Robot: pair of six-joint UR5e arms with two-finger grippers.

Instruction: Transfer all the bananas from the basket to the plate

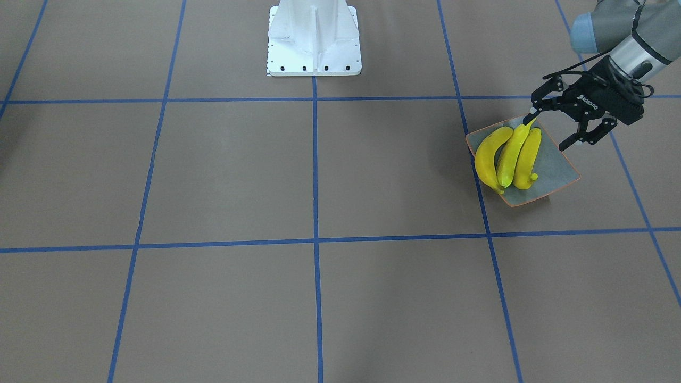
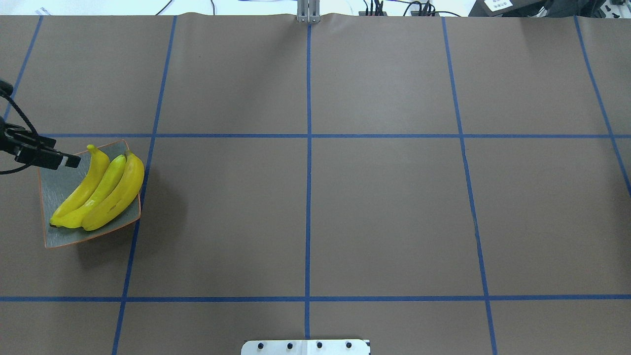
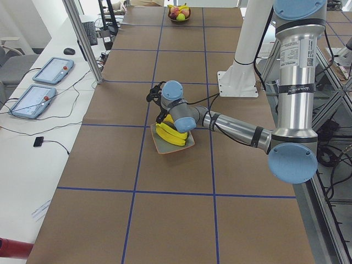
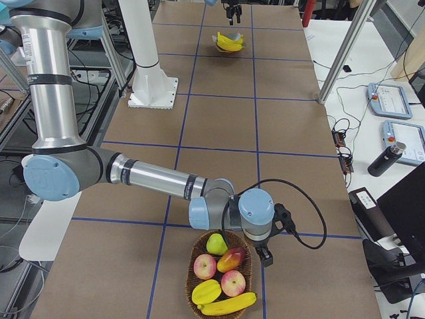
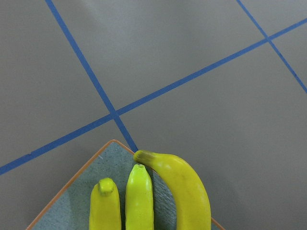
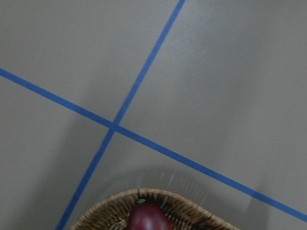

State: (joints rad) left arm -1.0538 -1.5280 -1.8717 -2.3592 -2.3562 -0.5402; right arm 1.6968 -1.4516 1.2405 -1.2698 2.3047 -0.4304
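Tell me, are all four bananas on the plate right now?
No, only three bananas lie on the plate; a fourth banana lies in the basket.

I count three bright yellow curved bananas (image 1: 511, 154) on one square grey-green orange-rimmed plate (image 1: 556, 170); a fourth banana (image 4: 228, 304) in one round woven wicker basket (image 6: 187, 208); five other fruits (image 4: 230, 258) with it.
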